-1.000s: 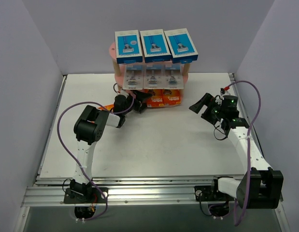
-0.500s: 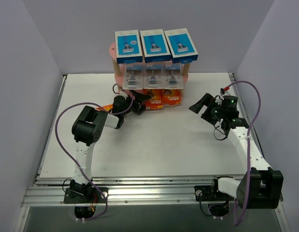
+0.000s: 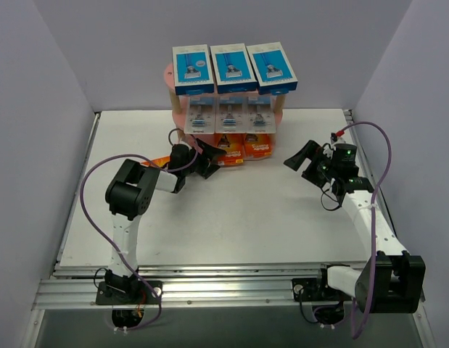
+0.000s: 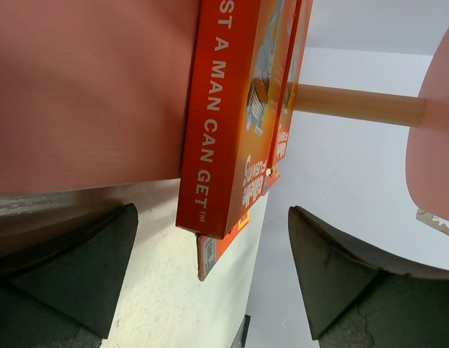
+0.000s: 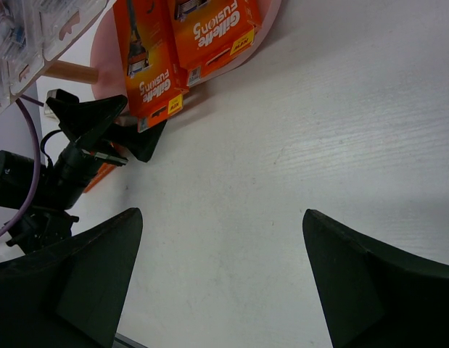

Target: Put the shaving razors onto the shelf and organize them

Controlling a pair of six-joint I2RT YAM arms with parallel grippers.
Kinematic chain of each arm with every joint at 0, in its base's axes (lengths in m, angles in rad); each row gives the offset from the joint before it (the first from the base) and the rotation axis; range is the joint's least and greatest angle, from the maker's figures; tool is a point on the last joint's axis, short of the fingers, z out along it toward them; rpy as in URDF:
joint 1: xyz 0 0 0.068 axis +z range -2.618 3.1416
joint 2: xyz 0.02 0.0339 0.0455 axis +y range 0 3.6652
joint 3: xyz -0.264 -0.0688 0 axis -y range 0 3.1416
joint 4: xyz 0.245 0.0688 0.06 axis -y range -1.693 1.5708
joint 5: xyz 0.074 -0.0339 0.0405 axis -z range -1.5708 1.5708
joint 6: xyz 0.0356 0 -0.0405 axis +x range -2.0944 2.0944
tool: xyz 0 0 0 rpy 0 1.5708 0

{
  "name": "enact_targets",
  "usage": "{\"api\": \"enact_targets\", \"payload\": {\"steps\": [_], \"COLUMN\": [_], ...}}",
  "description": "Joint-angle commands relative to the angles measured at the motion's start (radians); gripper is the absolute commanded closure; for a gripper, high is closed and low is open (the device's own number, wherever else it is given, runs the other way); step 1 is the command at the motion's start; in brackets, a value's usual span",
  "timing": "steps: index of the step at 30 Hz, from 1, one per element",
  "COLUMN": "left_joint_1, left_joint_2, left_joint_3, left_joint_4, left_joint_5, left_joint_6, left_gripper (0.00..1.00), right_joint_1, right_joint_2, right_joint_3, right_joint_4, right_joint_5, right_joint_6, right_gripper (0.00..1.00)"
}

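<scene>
The pink shelf [image 3: 168,75] stands at the back middle of the table. Three blue razor boxes [image 3: 232,67] line its top tier and three clear blister packs [image 3: 229,114] its middle tier. Two orange cards [image 3: 257,146] lie on the bottom tier. My left gripper [image 3: 209,161] is open at that tier's left end. In the left wrist view an orange card [image 4: 224,109] lies edge-on ahead of the left gripper [image 4: 209,290], touching neither finger. A third orange card [image 3: 160,161] lies on the table, partly hidden by the left arm. My right gripper [image 3: 300,161] hangs open and empty over bare table.
Grey walls close in the table [image 3: 246,217] on the left, back and right. A wooden post [image 4: 355,105] of the shelf crosses the left wrist view. The right wrist view shows the left arm [image 5: 64,167] below the orange cards [image 5: 209,32].
The left arm has shifted slightly, its elbow drifting left while the gripper stays at the shelf's bottom tier. The right arm has not moved.
</scene>
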Motion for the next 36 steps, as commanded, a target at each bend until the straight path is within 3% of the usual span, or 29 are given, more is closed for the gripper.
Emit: {"api": "enact_targets", "payload": {"steps": [1, 12, 15, 19, 23, 25, 36], "left_joint_1": [0.002, 0.002, 0.002, 0.002, 0.002, 0.004, 0.007], "left_joint_2": [-0.021, -0.056, -0.056, -0.058, -0.055, -0.056, -0.044], "left_joint_3": [-0.003, -0.074, -0.077, -0.077, -0.065, -0.065, -0.026], "left_joint_4": [-0.021, -0.03, -0.041, -0.035, -0.035, -0.024, 0.008], "left_joint_5": [-0.016, -0.054, -0.069, -0.091, -0.103, -0.112, -0.108], "left_joint_6": [0.027, 0.019, 0.018, 0.009, 0.004, 0.003, 0.015], "left_gripper": [0.06, 0.06, 0.01, 0.19, 0.46, 0.51, 0.49], "right_joint_1": [-0.006, -0.006, -0.006, -0.006, -0.006, -0.006, -0.005], "right_joint_2": [-0.024, -0.037, -0.034, -0.037, -0.04, -0.039, -0.037], "right_joint_3": [-0.008, -0.018, -0.018, -0.018, -0.022, -0.022, -0.012], "right_joint_4": [0.023, 0.023, 0.023, 0.023, 0.023, 0.023, 0.023], "right_joint_5": [-0.013, -0.013, -0.015, -0.016, -0.012, -0.01, -0.009], "right_joint_6": [0.005, 0.005, 0.006, 0.008, 0.008, 0.006, 0.001], "right_gripper": [0.12, 0.12, 0.12, 0.13, 0.13, 0.13, 0.14]}}
